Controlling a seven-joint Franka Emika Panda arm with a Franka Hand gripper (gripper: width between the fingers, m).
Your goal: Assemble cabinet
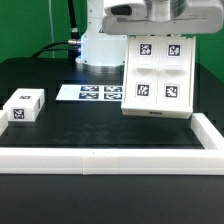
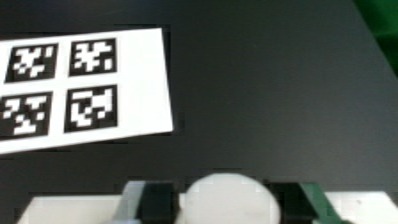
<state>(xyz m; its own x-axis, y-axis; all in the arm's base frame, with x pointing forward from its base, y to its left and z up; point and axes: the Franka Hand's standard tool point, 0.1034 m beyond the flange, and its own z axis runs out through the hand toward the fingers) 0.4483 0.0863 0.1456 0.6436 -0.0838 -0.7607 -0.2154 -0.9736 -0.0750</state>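
The cabinet (image 1: 158, 76), a white boxy body with four square tags on the face toward the camera, hangs tilted at the exterior view's upper right, its lower edge close to the black table. My gripper (image 1: 150, 28) holds it from above. In the wrist view the gripper (image 2: 231, 200) is shut, and its black pads (image 2: 164, 200) press on both sides of a rounded white part of the cabinet (image 2: 228, 192). More of the cabinet's white edge (image 2: 71, 210) runs beside the fingers.
The marker board (image 1: 95, 92) (image 2: 80, 85) lies flat on the table behind and to the exterior view's left of the cabinet. A small white tagged block (image 1: 22, 105) sits at the far left. A long low white border rail (image 1: 100, 155) runs along the front and up the right side.
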